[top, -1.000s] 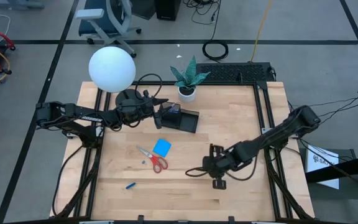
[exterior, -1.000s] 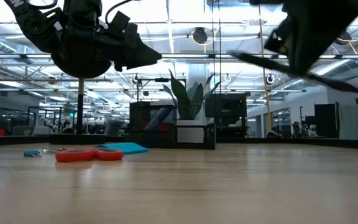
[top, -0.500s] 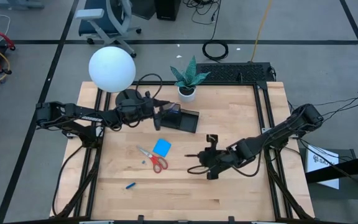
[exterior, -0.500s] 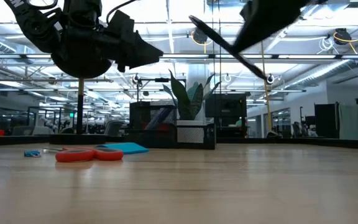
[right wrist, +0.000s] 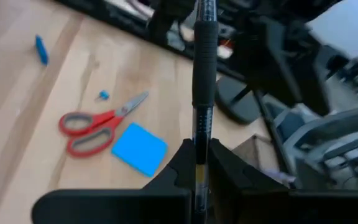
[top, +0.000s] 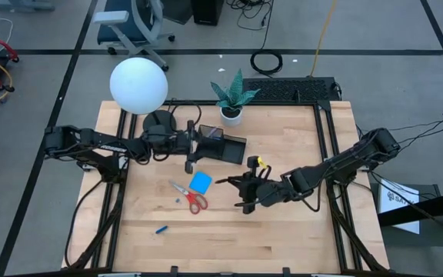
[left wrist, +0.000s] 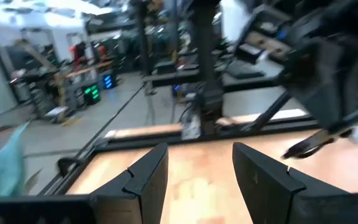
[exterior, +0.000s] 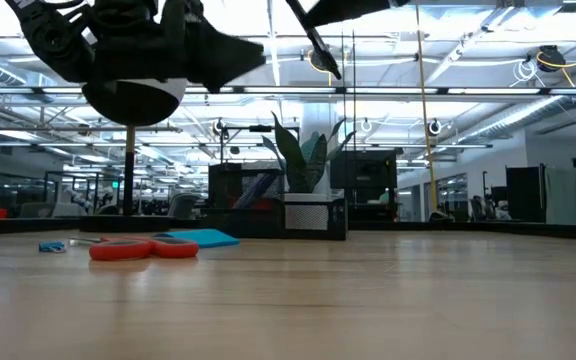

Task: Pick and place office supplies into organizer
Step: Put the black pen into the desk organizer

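The right end effector (top: 246, 190) hangs above the desk (top: 298, 238), just in front of the organizer (top: 223, 146) and to the right of the note pad (top: 201, 181). Its fingers (right wrist: 182, 163) are nearly closed, pinched on a black pen (right wrist: 202, 81) that runs forward from between them; in the low view the pen (exterior: 311, 37) shows as a thin dark rod slanting high above the desk top. The left end effector (top: 192, 146) is in the air just left of the organizer, beside the round lamp base (top: 158, 121); its two fingers (left wrist: 143, 177) stand well apart and hold nothing. The organizer sits near the far edge of the desk, just in front and to the left of the plant pot (top: 231, 115), with something pale blue inside its left end. In front of the organizer the blue note pad lies flat on the wood, and the red-handled scissors (top: 189, 196) lie just beside it on the near side, blades toward the left. A tiny blue piece (right wrist: 103, 95) lies close to the scissor blades. A short blue item (top: 161, 228) lies farther toward the near edge, well apart from the scissors. A white globe lamp (top: 138, 85) stands over the far left corner of the desk.
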`<move>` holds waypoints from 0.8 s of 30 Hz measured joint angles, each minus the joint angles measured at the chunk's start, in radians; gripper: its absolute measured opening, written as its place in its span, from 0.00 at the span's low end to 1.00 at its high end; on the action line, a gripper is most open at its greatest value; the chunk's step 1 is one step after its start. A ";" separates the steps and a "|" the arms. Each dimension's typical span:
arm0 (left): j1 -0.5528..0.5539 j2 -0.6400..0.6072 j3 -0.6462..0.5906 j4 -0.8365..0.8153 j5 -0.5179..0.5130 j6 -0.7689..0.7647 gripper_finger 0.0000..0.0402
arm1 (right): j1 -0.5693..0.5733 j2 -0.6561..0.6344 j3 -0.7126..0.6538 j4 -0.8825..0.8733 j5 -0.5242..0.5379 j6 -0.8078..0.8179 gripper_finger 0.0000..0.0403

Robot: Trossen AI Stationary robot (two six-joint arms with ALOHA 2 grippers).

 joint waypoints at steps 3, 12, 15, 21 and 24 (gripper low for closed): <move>-0.019 0.000 0.000 0.034 0.084 0.008 0.47 | -0.002 0.000 0.000 0.027 0.018 -0.055 0.03; -0.072 0.000 0.008 0.028 0.179 0.060 0.47 | -0.001 0.000 0.000 0.098 0.017 -0.103 0.03; -0.094 0.000 0.031 0.021 0.180 0.036 0.47 | -0.001 0.000 0.000 0.099 0.018 -0.116 0.03; -0.162 0.000 0.104 -0.115 0.179 0.083 0.47 | -0.001 0.000 0.000 0.098 0.018 -0.117 0.03; -0.190 0.000 0.131 -0.150 0.177 0.108 0.47 | -0.001 0.000 0.000 0.099 0.018 -0.120 0.03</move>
